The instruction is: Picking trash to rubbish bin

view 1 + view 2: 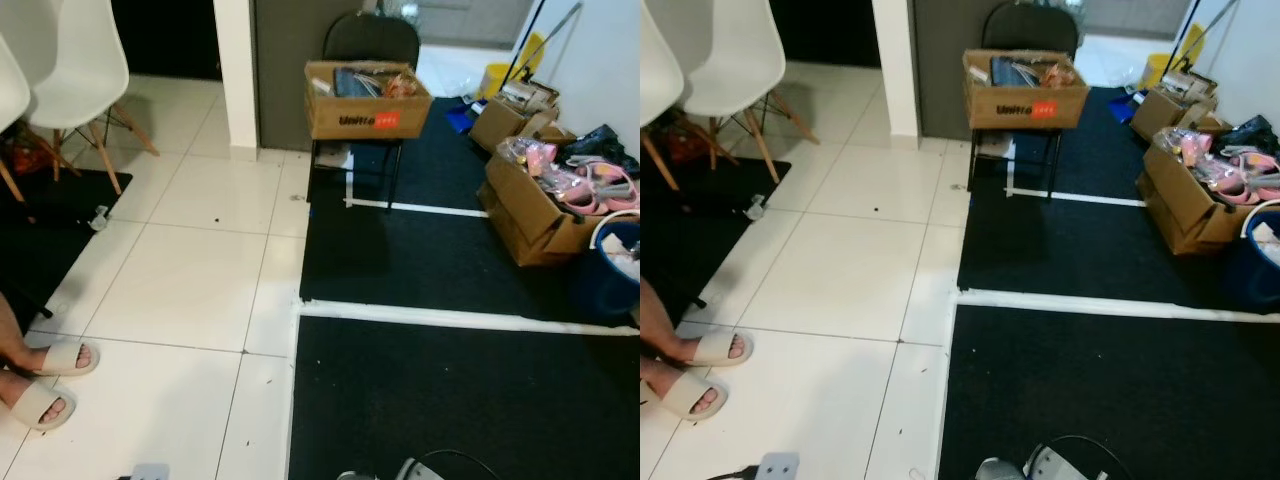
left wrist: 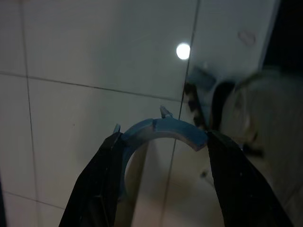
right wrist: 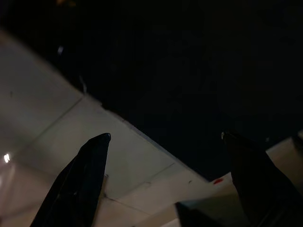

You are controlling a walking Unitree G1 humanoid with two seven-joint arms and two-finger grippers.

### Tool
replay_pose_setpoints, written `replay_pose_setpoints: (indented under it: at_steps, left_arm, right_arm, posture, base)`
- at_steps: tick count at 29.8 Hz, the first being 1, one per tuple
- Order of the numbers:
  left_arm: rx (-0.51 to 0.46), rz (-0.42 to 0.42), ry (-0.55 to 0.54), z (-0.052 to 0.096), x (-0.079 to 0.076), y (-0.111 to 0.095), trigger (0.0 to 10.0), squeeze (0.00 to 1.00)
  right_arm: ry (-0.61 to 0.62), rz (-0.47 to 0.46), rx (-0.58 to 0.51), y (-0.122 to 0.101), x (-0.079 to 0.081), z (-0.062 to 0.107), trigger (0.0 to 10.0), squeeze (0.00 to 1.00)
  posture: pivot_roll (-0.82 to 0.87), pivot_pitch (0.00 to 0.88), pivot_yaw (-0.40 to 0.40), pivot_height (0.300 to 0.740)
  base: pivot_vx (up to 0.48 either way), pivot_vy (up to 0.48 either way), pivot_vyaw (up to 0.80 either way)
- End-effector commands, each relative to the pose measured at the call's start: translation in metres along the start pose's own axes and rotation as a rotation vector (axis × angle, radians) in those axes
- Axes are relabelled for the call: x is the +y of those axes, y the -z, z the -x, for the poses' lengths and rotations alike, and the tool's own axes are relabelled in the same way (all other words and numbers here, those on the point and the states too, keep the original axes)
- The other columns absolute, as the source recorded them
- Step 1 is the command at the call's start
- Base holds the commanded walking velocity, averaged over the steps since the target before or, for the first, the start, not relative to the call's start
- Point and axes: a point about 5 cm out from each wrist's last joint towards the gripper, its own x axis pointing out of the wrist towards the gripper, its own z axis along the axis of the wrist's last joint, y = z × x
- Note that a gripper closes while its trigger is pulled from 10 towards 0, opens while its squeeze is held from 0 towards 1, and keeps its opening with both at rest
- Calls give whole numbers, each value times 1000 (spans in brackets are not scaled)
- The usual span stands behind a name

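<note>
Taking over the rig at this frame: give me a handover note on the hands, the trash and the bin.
Left hand: shut on a curved blue-grey plastic piece, above white tile.
Right hand: open, empty, over the carpet edge.
Blue bin: far right on the black carpet, rubbish inside.
Done: one piece in hand.
Left: carry it to the bin; small litter by the black mat is probably next.
</note>
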Motion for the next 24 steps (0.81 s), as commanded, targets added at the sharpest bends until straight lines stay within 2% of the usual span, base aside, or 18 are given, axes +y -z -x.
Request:
replay_pose_setpoints:
  at_steps: [1, 3, 6, 7, 8, 11, 13, 18, 22, 24]
  left_arm:
    - [38, -23, 9, 1, 0, 8, 10000, 0]
    - [18, -13, 11, 0, -1, 0, 10000, 0]
    - [-10, -29, 15, -3, -3, -11, 10000, 0]
    - [-47, -3, 22, -4, -5, -25, 10000, 0]
    - [-59, 8, 24, -5, -6, -29, 10000, 0]
    - [-85, -44, 57, -5, -16, -39, 10000, 0]
    - [-83, -85, 76, -5, -21, -39, 10000, 0]
    - [-69, -65, 84, -4, -22, -32, 10000, 0]
    - [-31, -70, 87, -3, -16, -20, 10000, 0]
    - [-17, -34, 75, -3, -14, -17, 10000, 0]
  right_arm:
    - [-12, -20, 0, -1, 5, -1, 10000, 0]
    - [-11, -57, -18, -6, 2, 0, 10000, 0]
    - [11, -44, -21, -6, -5, 1, 10000, 0]
    - [25, -48, -9, -2, -10, 1, 10000, 0]
    - [28, -53, -4, -1, -12, 2, 10000, 0]
    - [44, -80, 6, 5, -18, 2, 10000, 0]
    - [43, -114, 19, 11, -17, 2, 10000, 0]
    - [31, -152, 50, 26, -12, 2, 10000, 0]
    - [29, -146, 58, 30, -10, 2, 10000, 0]
    - [27, -143, 56, 29, -11, 2, 10000, 0]
  posture:
    - [32, 23, -16, 740]
    - [19, 39, -30, 740]
    - [21, 34, -33, 740]
    - [10, 32, -31, 740]
    - [3, 36, -30, 740]
    - [-22, 60, -25, 740]
    - [-25, 68, -23, 740]
    - [-23, 66, -14, 740]
    - [-1, 52, -32, 740]
    - [-1, 52, -32, 740]
  base:
    - [0, 0, -769]
    - [0, 0, -769]
    - [0, 0, -769]
    - [0, 0, -763]
    - [0, 0, -763]
    - [0, 0, -765]
    - [0, 0, -769]
    - [0, 0, -736]
    - [0, 0, 0]
    - [0, 0, 0]
